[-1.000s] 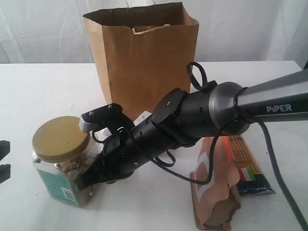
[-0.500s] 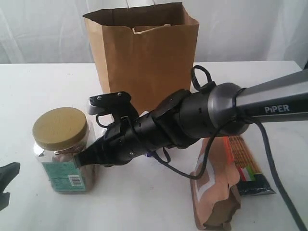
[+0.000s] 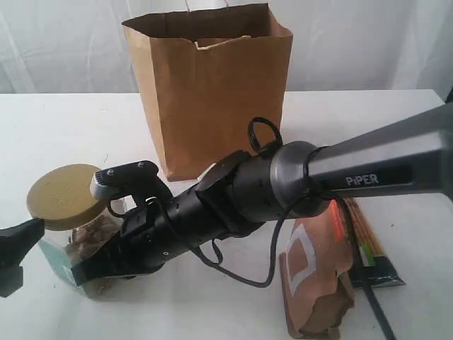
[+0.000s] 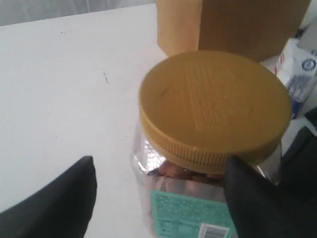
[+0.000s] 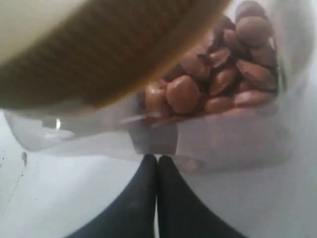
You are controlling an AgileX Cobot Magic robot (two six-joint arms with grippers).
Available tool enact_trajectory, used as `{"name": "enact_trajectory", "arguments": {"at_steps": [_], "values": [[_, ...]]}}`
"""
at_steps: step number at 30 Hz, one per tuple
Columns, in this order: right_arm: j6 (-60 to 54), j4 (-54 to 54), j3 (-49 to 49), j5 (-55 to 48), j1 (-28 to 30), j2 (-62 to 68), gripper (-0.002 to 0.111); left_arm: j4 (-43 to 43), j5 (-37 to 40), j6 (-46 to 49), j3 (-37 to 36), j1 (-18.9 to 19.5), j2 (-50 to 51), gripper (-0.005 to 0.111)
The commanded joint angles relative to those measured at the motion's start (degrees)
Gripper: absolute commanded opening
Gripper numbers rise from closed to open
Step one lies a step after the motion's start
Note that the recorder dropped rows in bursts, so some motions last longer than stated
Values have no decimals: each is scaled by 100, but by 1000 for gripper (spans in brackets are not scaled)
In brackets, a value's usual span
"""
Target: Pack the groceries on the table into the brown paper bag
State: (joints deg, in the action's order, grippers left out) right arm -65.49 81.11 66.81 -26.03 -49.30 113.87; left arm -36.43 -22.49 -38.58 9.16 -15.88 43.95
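The clear jar of nuts with a tan lid (image 3: 64,197) leans toward the left on the table (image 3: 71,127). My right gripper (image 3: 88,273) reaches across, shut and empty, with its tips (image 5: 157,163) pressed against the jar's lower wall (image 5: 233,139). At the left edge my left gripper (image 3: 15,256) is open in front of the jar (image 4: 215,106). One finger (image 4: 252,198) touches the jar under the lid; the other finger (image 4: 59,203) stands apart. The brown paper bag (image 3: 212,85) stands upright behind. A brown-orange pouch (image 3: 315,276) and the spaghetti pack (image 3: 364,244) lie at the right.
A small white-blue carton (image 4: 297,69) lies next to the bag's foot, hidden behind my right arm (image 3: 283,188) in the exterior view. The right arm's cable (image 3: 265,134) loops up in front of the bag.
The right gripper slid left and lower and tipped the jar toward the left. The left gripper opened wider and moved in toward the jar.
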Motion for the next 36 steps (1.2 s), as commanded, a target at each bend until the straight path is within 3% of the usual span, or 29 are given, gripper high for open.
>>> {"name": "enact_trajectory", "arguments": {"at_steps": [1,3,14,26,29,31,36], "values": [[-207,99,176,35,-18,-70,0,-2451,60,-780,-47,-22,110,74],[-220,76,211,-136,-18,-132,0,-3212,-207,-1196,-47,-22,287,74],[-100,-140,198,198,-18,-541,0,-2755,-1019,-1082,-47,-22,340,74],[303,-457,175,178,-18,-613,0,-2755,-976,-1069,-47,-22,340,74],[598,-1005,175,192,-18,-705,0,-2755,-611,-1069,-47,-22,340,86],[939,-1336,175,192,37,-762,0,-2755,-183,-1164,-47,-22,340,104],[1755,-2284,175,152,172,-1001,0,-2706,460,-1165,-47,-22,340,105]]}}
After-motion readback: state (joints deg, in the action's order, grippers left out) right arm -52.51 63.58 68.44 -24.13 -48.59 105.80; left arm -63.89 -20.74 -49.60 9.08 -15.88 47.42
